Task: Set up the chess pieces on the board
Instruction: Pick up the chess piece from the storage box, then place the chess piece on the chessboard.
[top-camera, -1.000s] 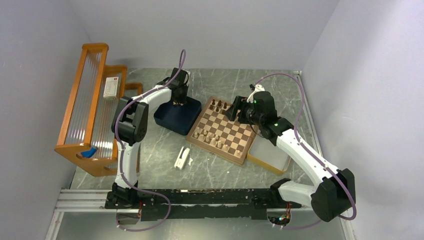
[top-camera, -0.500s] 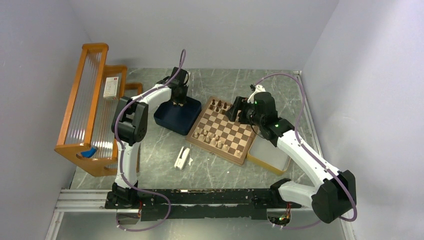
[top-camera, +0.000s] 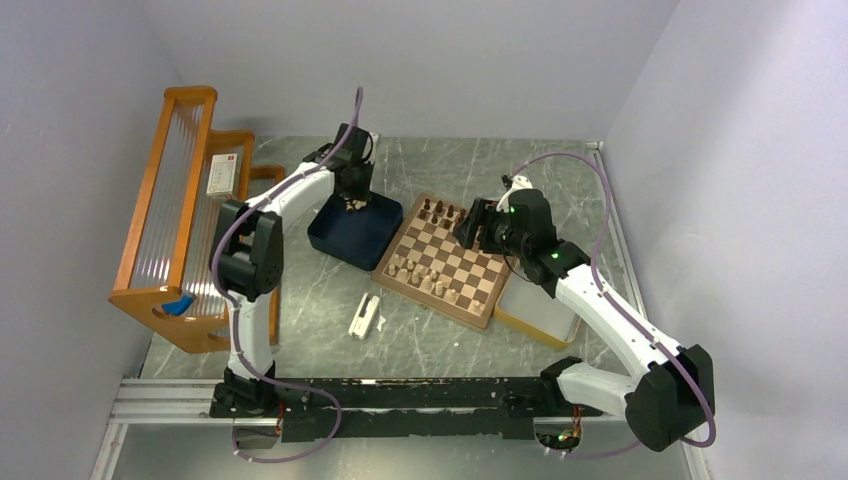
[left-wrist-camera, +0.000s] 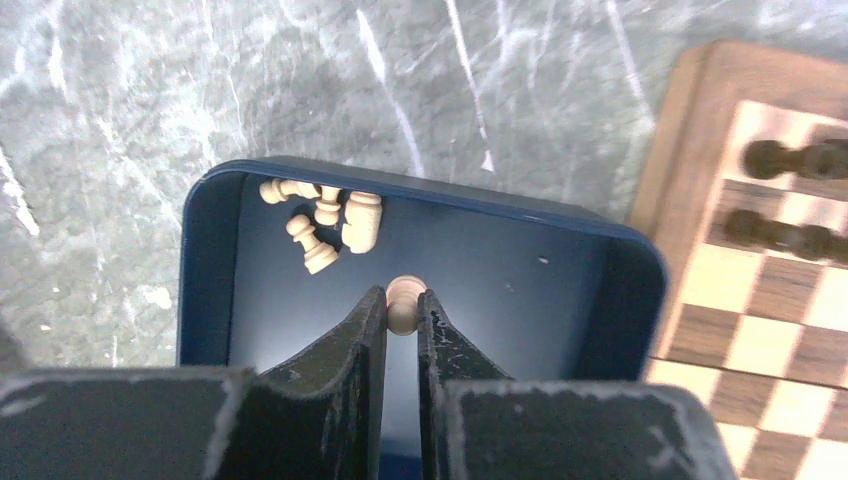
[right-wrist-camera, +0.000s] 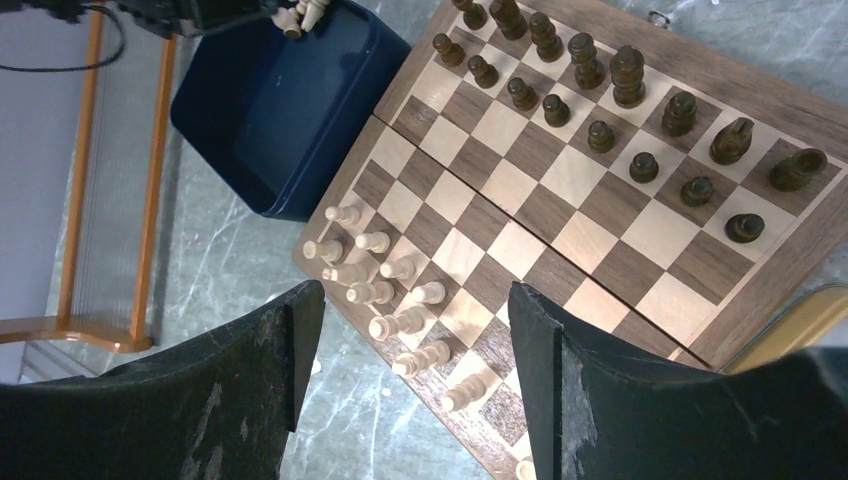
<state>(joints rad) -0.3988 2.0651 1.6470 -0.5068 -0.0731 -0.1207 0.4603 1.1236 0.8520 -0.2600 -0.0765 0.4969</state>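
**A:** In the overhead view, what is the left gripper (top-camera: 352, 200) doing?

**B:** It is hanging over the far end of the dark blue tray (top-camera: 345, 245). The board (top-camera: 470, 255) is lying off to its right. The right gripper (top-camera: 472, 225) is hovering over the board's far right part. The dark pieces (top-camera: 437, 211) are standing just to its left, and the pale pieces (top-camera: 420, 275) are standing well off to its near left.

**A:** And the left wrist camera?

**B:** The left gripper's fingers (left-wrist-camera: 365, 335) are pinching a pale piece (left-wrist-camera: 404, 290) by its round head, right at the tips. Beyond the tips and a little left, a few loose pale pieces (left-wrist-camera: 325, 225) are lying in the tray's corner. The edge of the board is showing ahead to the right.

**A:** What about the right wrist camera?

**B:** The right gripper's jaws are standing wide apart and holding nothing. The board is lying below them. The pale pieces are clustering right under the gap between the fingers. The dark pieces are filling two rows ahead and to the right. The tray is sitting ahead to the left.
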